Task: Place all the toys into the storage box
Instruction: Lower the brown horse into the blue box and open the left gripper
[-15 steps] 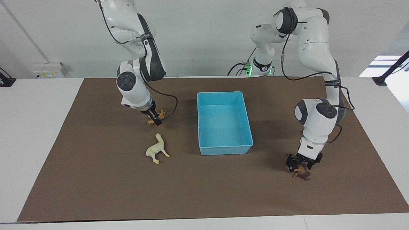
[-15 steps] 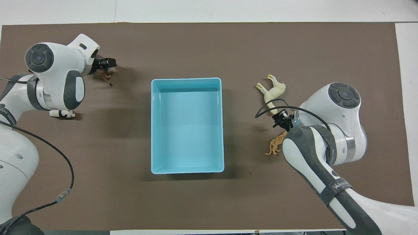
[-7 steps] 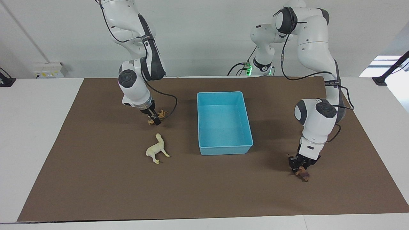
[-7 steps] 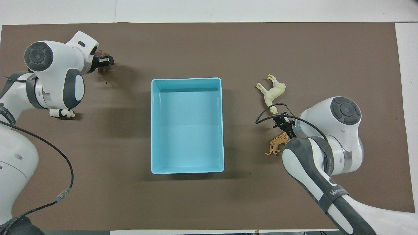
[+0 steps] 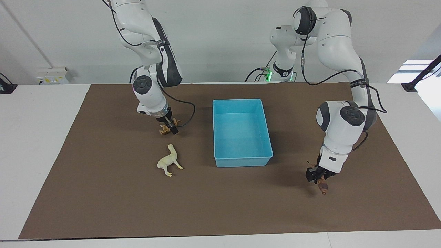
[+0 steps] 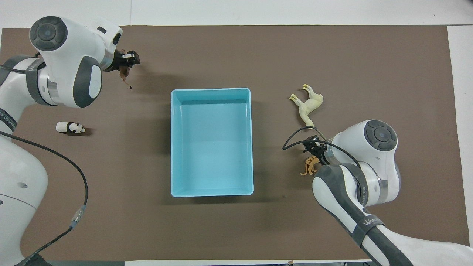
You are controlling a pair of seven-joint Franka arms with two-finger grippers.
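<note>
The light blue storage box (image 5: 241, 161) (image 6: 176, 147) stands mid-table with nothing in it. My left gripper (image 5: 316, 177) (image 6: 127, 61) is shut on the brown lion (image 5: 322, 187) (image 6: 123, 73) and holds it just above the mat at the left arm's end. My right gripper (image 5: 170, 128) (image 6: 314, 149) is down at the orange tiger (image 5: 162, 130) (image 6: 309, 165), which lies on the mat. The cream llama (image 5: 168, 160) (image 6: 310, 103) lies farther from the robots than the tiger. The panda (image 6: 70, 128) lies near the left arm and is hidden in the facing view.
A brown mat (image 5: 220, 206) (image 6: 258, 48) covers most of the white table. The right arm's black cable (image 6: 295, 135) loops between the tiger and the llama.
My left gripper has closed on the lion, lifted it off the mat and moved it slightly toward the box. My right gripper has shifted onto the tiger.
</note>
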